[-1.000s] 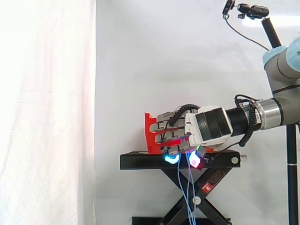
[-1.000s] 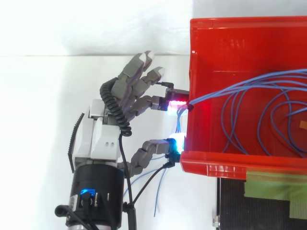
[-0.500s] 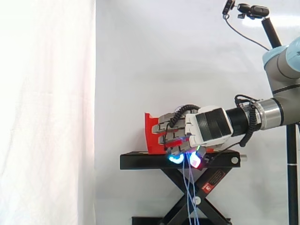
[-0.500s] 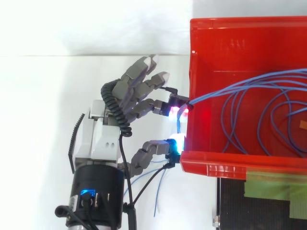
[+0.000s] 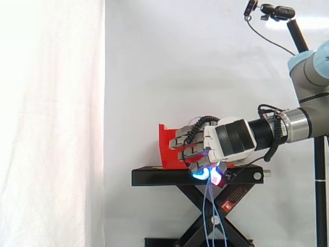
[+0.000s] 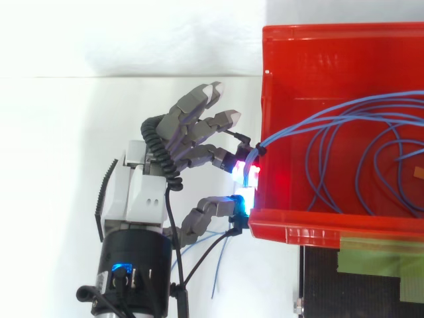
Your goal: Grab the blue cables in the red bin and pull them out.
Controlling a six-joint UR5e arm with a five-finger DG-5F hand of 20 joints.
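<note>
The hand (image 6: 142, 192) waits just outside the red bin (image 6: 318, 222). Its thumb pad and one finger pad (image 6: 240, 167) are pressed together on the blue cables (image 6: 344, 119), pinching them just beside the wall they cross. Its other fingers are spread straight and hold nothing. From the pinch the strands run over the wall and away from the hand, their length stretching across the bin floor in wide loops. Nearly all the cable therefore lies ahead of the fingertips. The pull should go sideways to the wrist, away from the wall. In the side view, the cables hang from the pinch past the black stand (image 5: 154, 177). The bin holds these loops and a small tan piece (image 6: 417, 172) that cannot be identified.
</note>
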